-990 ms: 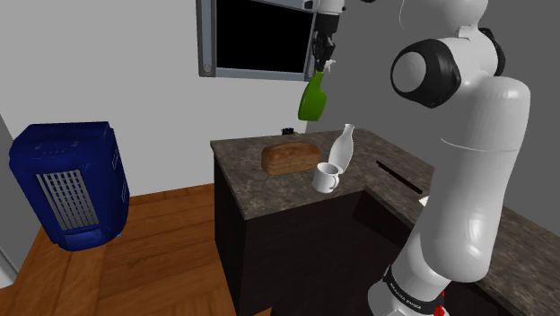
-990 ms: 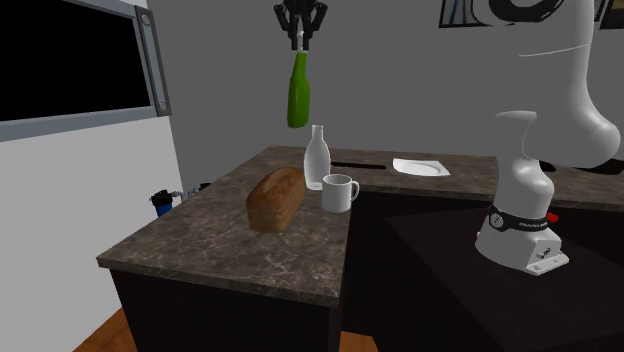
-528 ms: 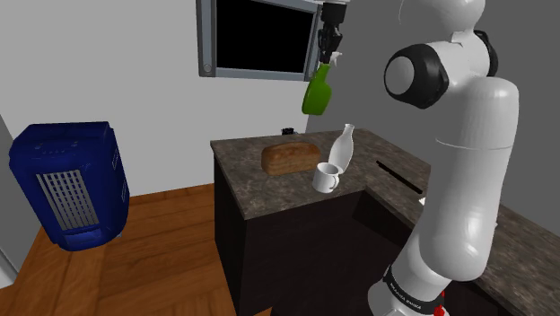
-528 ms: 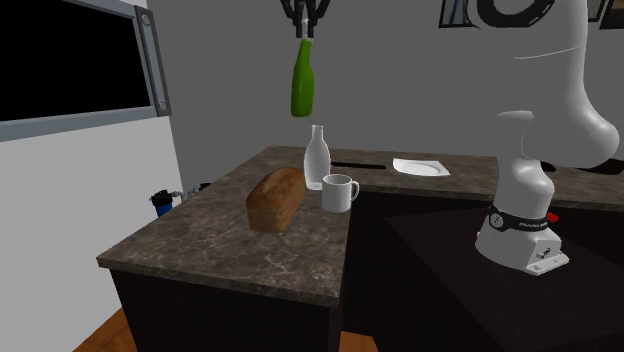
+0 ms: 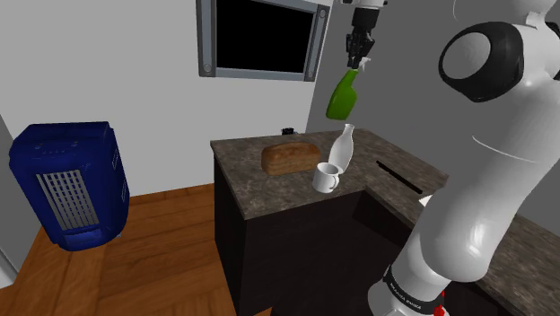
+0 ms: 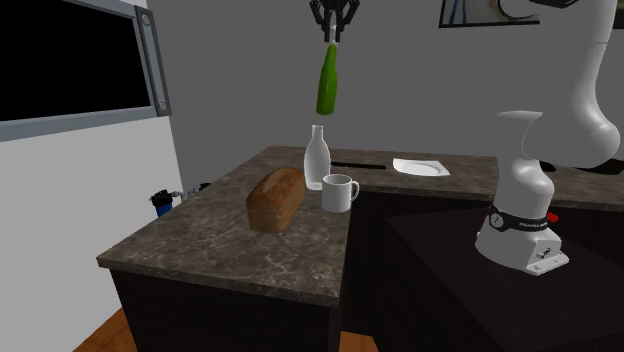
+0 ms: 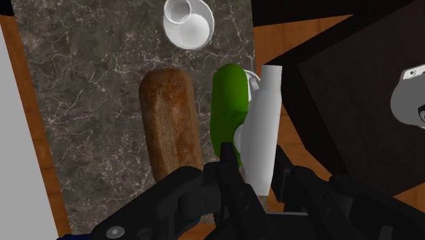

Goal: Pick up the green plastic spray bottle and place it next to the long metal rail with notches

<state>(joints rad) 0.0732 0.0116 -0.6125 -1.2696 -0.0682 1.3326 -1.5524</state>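
The green spray bottle hangs by its pale head from my gripper, which is shut on it high above the dark stone counter. In the second exterior view the green bottle dangles under the gripper, above the white bottle. In the wrist view the green body and its grey head sit clasped in the gripper. The long dark rail lies on the counter, toward the shoulder view's right of the white bottle.
A bread loaf and a white mug sit on the counter near the white bottle. A white plate lies beside the rail. A blue appliance stands on the wood floor. A dark window is on the wall.
The gripper has carried the green bottle toward the right in both exterior views. It is now roughly over the white bottle. The grip has not changed.
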